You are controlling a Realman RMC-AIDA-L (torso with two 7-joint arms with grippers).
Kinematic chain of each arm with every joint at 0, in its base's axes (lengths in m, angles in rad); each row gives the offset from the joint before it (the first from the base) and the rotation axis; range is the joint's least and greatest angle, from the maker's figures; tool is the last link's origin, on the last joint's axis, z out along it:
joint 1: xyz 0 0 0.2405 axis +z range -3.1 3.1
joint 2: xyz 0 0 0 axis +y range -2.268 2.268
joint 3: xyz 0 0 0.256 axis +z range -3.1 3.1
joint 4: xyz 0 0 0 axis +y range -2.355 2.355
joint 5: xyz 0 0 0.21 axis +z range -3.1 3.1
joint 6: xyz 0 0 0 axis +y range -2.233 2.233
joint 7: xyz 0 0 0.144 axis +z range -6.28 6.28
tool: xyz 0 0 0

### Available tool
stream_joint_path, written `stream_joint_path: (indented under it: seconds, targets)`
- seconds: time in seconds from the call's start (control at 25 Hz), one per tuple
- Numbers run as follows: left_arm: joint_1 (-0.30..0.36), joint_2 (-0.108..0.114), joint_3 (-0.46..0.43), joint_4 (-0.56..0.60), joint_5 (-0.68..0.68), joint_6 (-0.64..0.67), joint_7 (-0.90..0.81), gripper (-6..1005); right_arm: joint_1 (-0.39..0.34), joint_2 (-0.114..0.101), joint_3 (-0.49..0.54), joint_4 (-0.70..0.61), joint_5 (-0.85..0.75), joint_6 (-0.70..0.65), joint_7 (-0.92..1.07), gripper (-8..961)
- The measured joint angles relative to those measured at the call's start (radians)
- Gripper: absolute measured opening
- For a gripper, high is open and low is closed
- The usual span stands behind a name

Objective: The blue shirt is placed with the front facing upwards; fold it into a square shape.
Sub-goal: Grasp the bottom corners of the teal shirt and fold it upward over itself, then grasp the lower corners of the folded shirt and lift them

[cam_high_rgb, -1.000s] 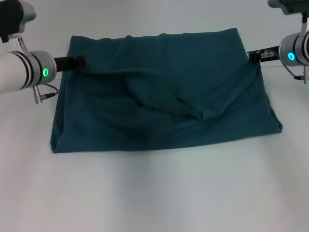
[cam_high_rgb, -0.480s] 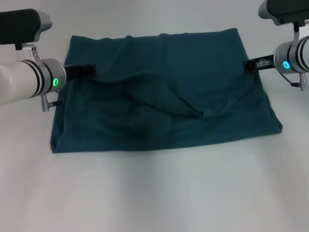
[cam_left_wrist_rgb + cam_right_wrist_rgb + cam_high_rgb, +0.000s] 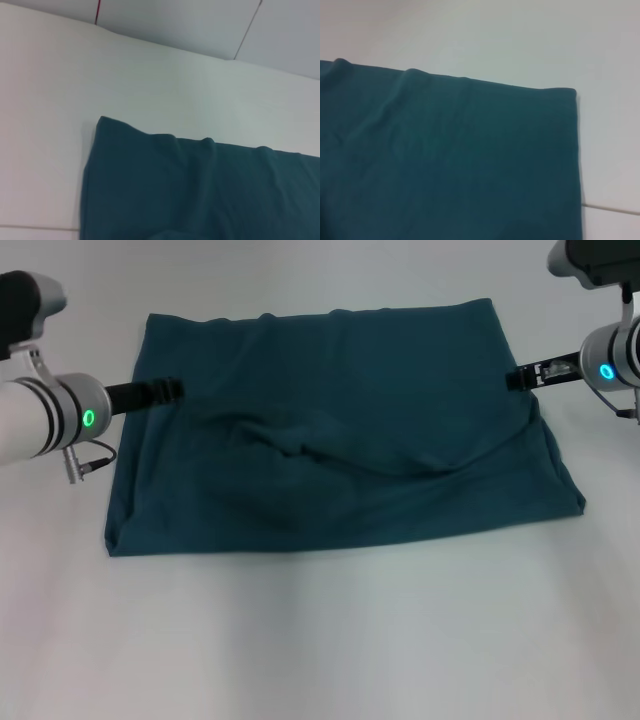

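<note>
The left gripper (image 3: 168, 391) comes in from the left side of the white table (image 3: 320, 640), its black tip right at the left edge of the blue shirt (image 3: 340, 430), up near the far corner; whether it is clenched on the cloth or released I cannot tell, since the tip is small and dark against the fabric; the arm behind it is white with a green ring light.

The shirt itself lies flat in the middle of the table as a broad, roughly rectangular slab of folded cloth, wider than deep; no lettering or collar shows on the upper face; a long shallow crease runs across it from the left gripper's side, dips through the centre and climbs toward the right edge; the near edge is fairly straight, the near right corner juts out a little.

In the left wrist view the far left corner of the shirt (image 3: 165, 190) lies on the table (image 3: 150, 80), its far edge slightly rippled; in the right wrist view the far right corner (image 3: 445, 160) looks square and smooth.

The right gripper (image 3: 520, 377) is at the shirt's right edge, also toward the far side; whether it grasps the cloth I likewise cannot tell.
</note>
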Motion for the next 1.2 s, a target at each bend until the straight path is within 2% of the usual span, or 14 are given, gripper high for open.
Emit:
stream_joint_path:
  seconds: [0.08, 0.24, 0.36, 0.48, 0.64, 0.76, 0.92, 1.0, 1.2]
  targets:
    - [0.026, -0.009, 0.000, 0.052, -0.002, 0.034, -0.026, 251, 0.000, -0.003, 0.003, 0.000, 0.003, -0.006, 0.007, 419]
    - [0.057, -0.011, 0.000, 0.106, -0.041, 0.094, -0.053, 373, -0.001, -0.005, 0.034, -0.010, 0.016, -0.032, 0.015, 517]
    - [0.093, 0.005, 0.000, 0.144, -0.131, 0.164, -0.061, 474, -0.013, -0.007, 0.057, -0.034, 0.057, -0.072, -0.009, 605]
    - [0.128, 0.034, 0.000, 0.152, -0.230, 0.239, -0.058, 706, -0.051, -0.007, 0.059, -0.091, 0.143, -0.129, -0.041, 720]
    - [0.178, 0.060, -0.001, 0.163, -0.334, 0.337, -0.052, 735, -0.142, -0.008, 0.061, -0.196, 0.316, -0.230, -0.104, 846]
    - [0.220, 0.069, -0.002, 0.177, -0.390, 0.393, -0.052, 749, -0.222, -0.011, 0.064, -0.252, 0.488, -0.319, -0.186, 920]
    - [0.266, 0.083, -0.016, 0.177, -0.425, 0.461, -0.052, 749, -0.324, -0.022, 0.098, -0.266, 0.719, -0.475, -0.310, 917]
    - [0.287, 0.085, -0.038, 0.172, -0.428, 0.490, -0.052, 749, -0.359, -0.023, 0.122, -0.262, 0.782, -0.535, -0.364, 915]
    - [0.334, 0.091, -0.063, 0.163, -0.425, 0.536, -0.052, 750, -0.448, -0.007, 0.190, -0.242, 0.916, -0.707, -0.532, 915]
